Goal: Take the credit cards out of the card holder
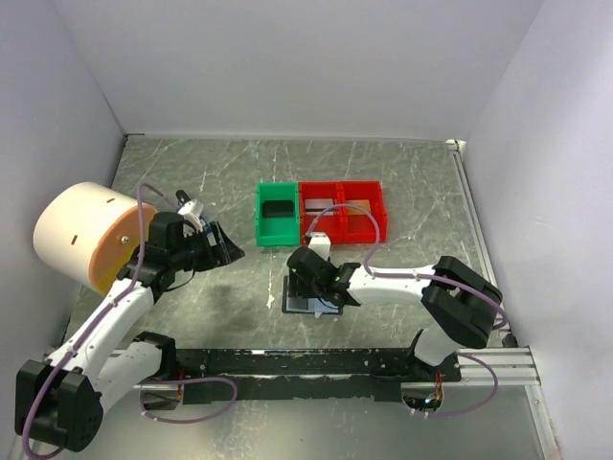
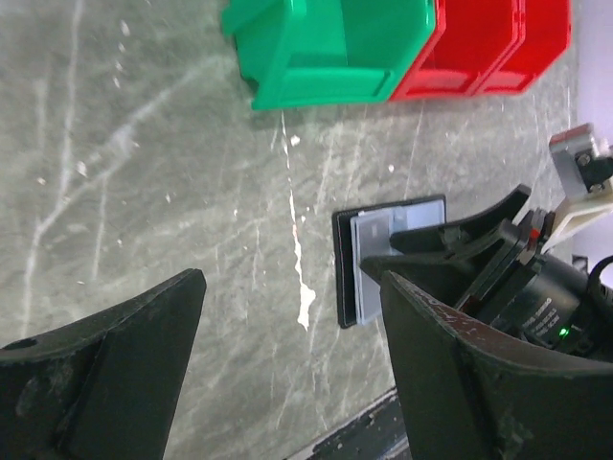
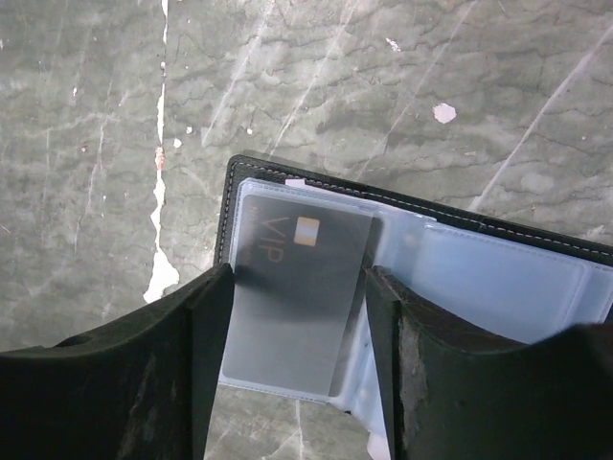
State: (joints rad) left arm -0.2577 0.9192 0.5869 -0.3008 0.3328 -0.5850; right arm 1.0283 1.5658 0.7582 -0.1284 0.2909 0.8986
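card holder (image 3: pixel 498 278): lies open on table (image 3: pixel 96 144), under right gripper (image 3: pixel 299 316).
grey card (image 3: pixel 297 287): seems in its sleeve, not yet out.
right gripper: fingers astride the card; grip unclear.
left gripper (image 2: pixel 292 287): fingers spread, empty.

You get bright, even light from above. A soft shadow lies on the table (image 1: pixel 225 287) under the left arm (image 1: pixel 105 321). The near fingers (image 3: pixel 115 383) look dark and blurry.

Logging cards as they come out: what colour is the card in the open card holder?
The card is dark grey; clearest in right wrist view.
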